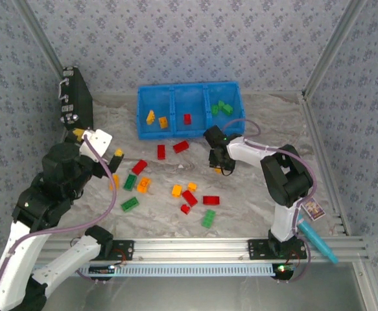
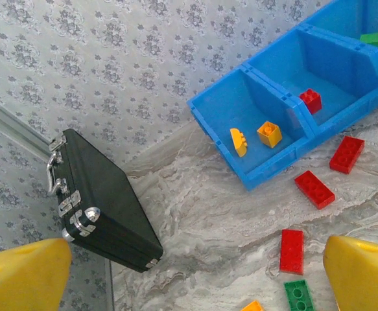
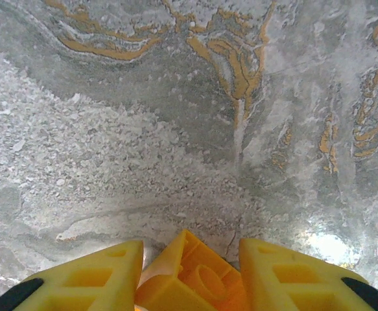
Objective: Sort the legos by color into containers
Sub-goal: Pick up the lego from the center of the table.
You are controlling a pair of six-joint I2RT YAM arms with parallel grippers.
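Observation:
My right gripper [image 1: 221, 163] is down on the table just in front of the blue three-part bin [image 1: 141, 110]. Its yellow fingers [image 3: 98, 275] press both sides of an orange-yellow lego [image 3: 195, 278]. The bin's left compartment holds two orange-yellow bricks [image 1: 151, 116], the middle one a red brick [image 1: 187, 118], and the right one green bricks [image 1: 222, 108]. Loose red [image 1: 181, 146], green [image 1: 129, 182] and orange-yellow [image 1: 176, 190] legos lie scattered across the table's middle. My left gripper [image 1: 114, 162] hangs open above the table's left side, nothing between its fingers [image 2: 364, 275].
A black hard case [image 1: 75, 97] leans at the back left, close to the left arm. A cyan tube [image 1: 318, 241] and a printed card [image 1: 313, 208] lie by the right arm's base. Metal frame rails [image 1: 195, 246] border the table.

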